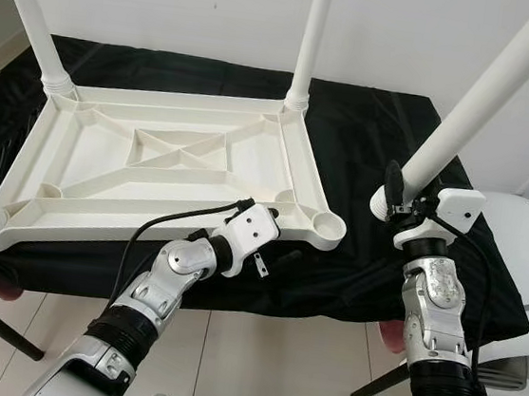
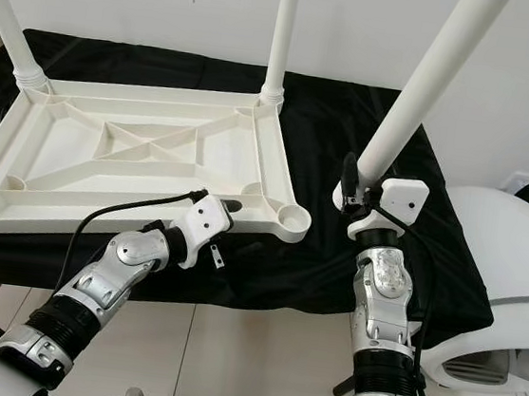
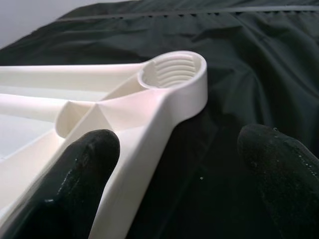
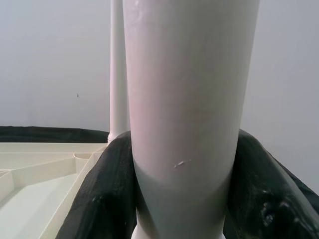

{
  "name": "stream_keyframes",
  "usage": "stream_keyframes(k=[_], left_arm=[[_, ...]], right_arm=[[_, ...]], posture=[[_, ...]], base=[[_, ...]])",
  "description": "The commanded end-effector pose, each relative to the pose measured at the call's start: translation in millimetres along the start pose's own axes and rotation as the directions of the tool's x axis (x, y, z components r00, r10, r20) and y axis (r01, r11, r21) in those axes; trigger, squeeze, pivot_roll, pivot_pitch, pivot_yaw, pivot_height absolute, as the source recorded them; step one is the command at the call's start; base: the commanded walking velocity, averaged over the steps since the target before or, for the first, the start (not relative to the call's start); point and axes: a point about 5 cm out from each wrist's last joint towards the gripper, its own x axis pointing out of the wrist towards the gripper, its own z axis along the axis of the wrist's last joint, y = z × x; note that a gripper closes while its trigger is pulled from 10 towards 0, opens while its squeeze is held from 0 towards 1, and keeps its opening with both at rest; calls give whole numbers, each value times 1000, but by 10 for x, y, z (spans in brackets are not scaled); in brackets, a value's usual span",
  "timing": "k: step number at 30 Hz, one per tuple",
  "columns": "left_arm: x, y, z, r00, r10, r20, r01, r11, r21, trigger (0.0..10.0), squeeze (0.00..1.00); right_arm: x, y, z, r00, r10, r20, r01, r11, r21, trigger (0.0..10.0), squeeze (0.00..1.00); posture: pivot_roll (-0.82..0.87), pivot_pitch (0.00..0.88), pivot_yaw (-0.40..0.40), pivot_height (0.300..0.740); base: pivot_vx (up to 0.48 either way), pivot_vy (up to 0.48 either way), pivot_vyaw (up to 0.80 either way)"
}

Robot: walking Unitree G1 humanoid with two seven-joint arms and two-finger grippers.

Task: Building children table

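One threaded socket [image 3: 172, 72], still legless.

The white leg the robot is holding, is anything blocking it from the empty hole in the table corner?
Nothing visible. The right gripper holds the leg over bare black cloth, beside the empty threaded socket. The left gripper straddles the tabletop's rim short of that socket.

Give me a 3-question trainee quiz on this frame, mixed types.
1. True or false: the right gripper is shut on a loose white plastic table leg.
2. How many legs already stand in the upturned white plastic tabletop? A) one B) two C) three
3. Fill in: the left gripper straddles the tabletop's edge near the empty threaded ___.

Key: 1 true; 2 C; 3 socket.
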Motion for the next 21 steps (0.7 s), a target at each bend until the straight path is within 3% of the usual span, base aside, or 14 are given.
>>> stream_keyframes(k=[1,8,21], left_arm=[[29,6,-36,998,-54,-29,54,998,9,10000,0],[53,37,-54,996,-76,-50,76,997,0,10000,0],[230,287,-1,990,-61,-130,55,997,-54,10000,0]], right_arm=[[-20,-31,32,1000,-19,16,19,1000,5,10000,0],[-25,-33,34,1000,-23,18,23,1000,4,10000,0],[10,-15,52,999,-24,29,24,1000,7,10000,0]], posture=[[-58,0,29,740],[-59,0,33,740],[-65,0,37,740]], base=[[0,0,0],[0,0,0],[0,0,0]])
